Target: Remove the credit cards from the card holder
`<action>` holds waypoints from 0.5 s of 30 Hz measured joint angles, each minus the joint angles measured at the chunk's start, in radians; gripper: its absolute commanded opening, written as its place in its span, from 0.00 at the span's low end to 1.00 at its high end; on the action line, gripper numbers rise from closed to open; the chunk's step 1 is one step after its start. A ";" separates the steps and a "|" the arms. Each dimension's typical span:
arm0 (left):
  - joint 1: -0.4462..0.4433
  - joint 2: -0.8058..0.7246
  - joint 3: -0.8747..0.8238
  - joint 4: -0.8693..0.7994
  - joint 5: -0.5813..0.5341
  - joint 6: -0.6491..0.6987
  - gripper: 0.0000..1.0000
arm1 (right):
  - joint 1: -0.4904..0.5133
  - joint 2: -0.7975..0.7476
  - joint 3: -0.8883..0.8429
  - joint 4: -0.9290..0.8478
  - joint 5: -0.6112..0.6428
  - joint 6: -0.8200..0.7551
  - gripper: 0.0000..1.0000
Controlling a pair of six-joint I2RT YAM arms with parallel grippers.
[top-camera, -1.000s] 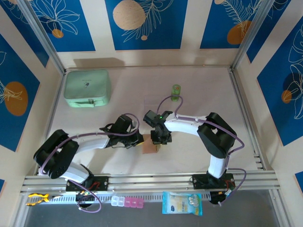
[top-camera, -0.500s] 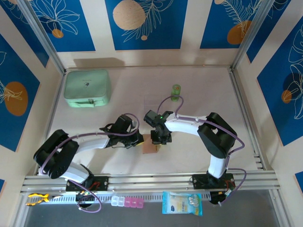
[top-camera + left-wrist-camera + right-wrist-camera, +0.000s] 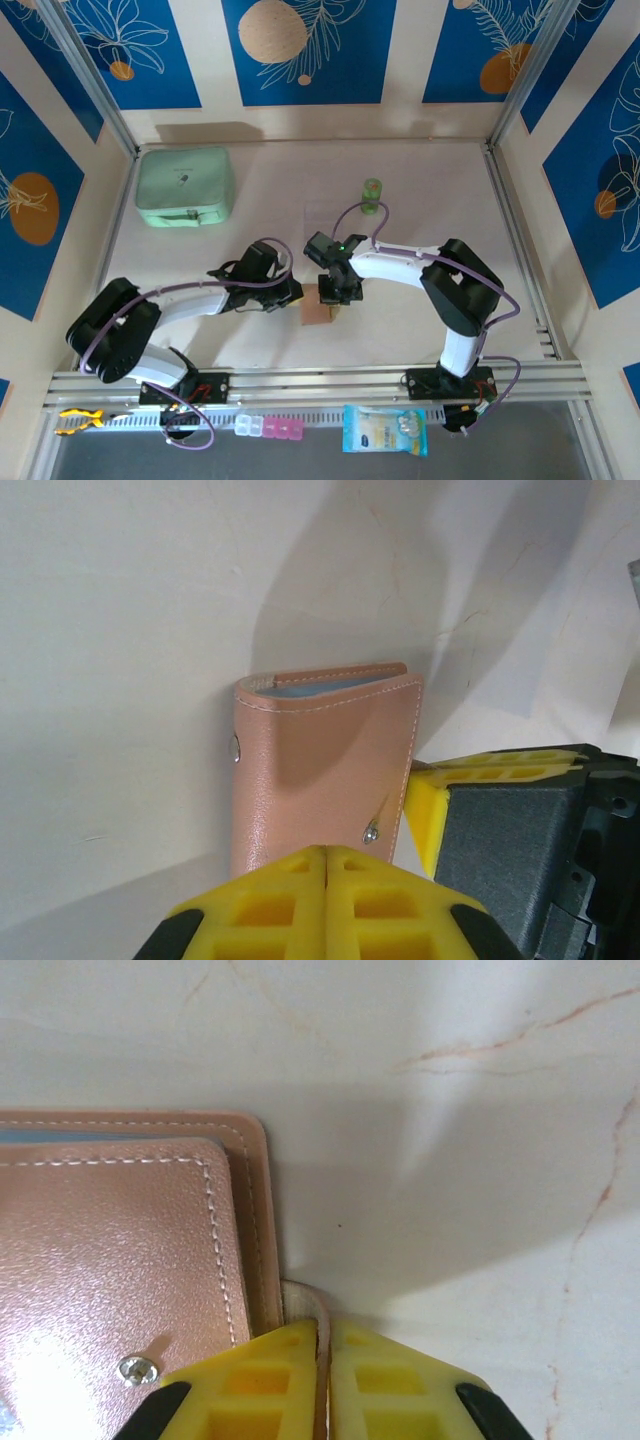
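The tan-pink card holder lies folded shut on the table between the two arms. In the left wrist view the card holder shows a thin grey-blue strip between its flaps at the far edge. The credit cards are hidden inside. My left gripper is shut, fingertips together over the holder's near end. My right gripper is shut on the holder's snap tab, which sticks out beside the holder's corner. A yellow finger of the right gripper shows just right of the holder.
A mint-green zip pouch lies at the back left. A small green bottle stands behind the right arm, with a faint clear box to its left. A pill organiser and a blue packet sit below the front rail.
The right gripper's jaws have closed the last bit onto the snap tab. The left arm's elbow has shifted slightly; the holder has not moved.
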 measured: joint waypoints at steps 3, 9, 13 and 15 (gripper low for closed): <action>0.000 -0.015 0.000 -0.011 -0.013 0.001 0.08 | 0.000 -0.021 0.000 -0.010 0.005 0.000 0.08; 0.002 -0.058 0.000 -0.045 -0.038 0.017 0.10 | 0.000 -0.049 0.000 -0.032 0.012 0.000 0.08; 0.008 -0.081 0.000 -0.058 -0.048 0.026 0.11 | 0.000 -0.060 0.001 -0.050 0.017 -0.002 0.08; 0.013 -0.088 0.000 -0.063 -0.050 0.027 0.11 | 0.000 -0.068 0.004 -0.059 0.018 -0.004 0.08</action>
